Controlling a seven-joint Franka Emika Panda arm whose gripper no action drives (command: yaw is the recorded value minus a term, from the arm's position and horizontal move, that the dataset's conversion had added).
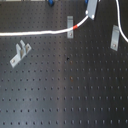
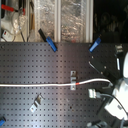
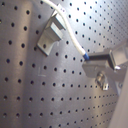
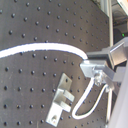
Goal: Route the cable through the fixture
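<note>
The white cable (image 1: 35, 34) runs from the first exterior view's left edge to its red-orange band (image 1: 75, 25), then up to my gripper (image 1: 92, 8). The fixture (image 1: 70, 22), a narrow grey upright clip, stands right beside the band. The cable touches it; I cannot tell whether it passes through. In the second exterior view the cable (image 2: 40, 84) crosses the fixture (image 2: 73, 80) and ends at my gripper (image 2: 114, 85). In the first wrist view the cable (image 3: 70, 31) runs in from the left edge, and my gripper (image 3: 95, 62) is shut on the cable.
A two-pronged bracket (image 1: 20, 53) sits at the first exterior view's left and a second narrow clip (image 1: 115, 38) at its right, beside another cable stretch (image 1: 123, 25). Two blue clamps (image 2: 50, 43) (image 2: 95, 45) stand at the board's far edge. A grey clip (image 4: 60, 102) shows in the second wrist view.
</note>
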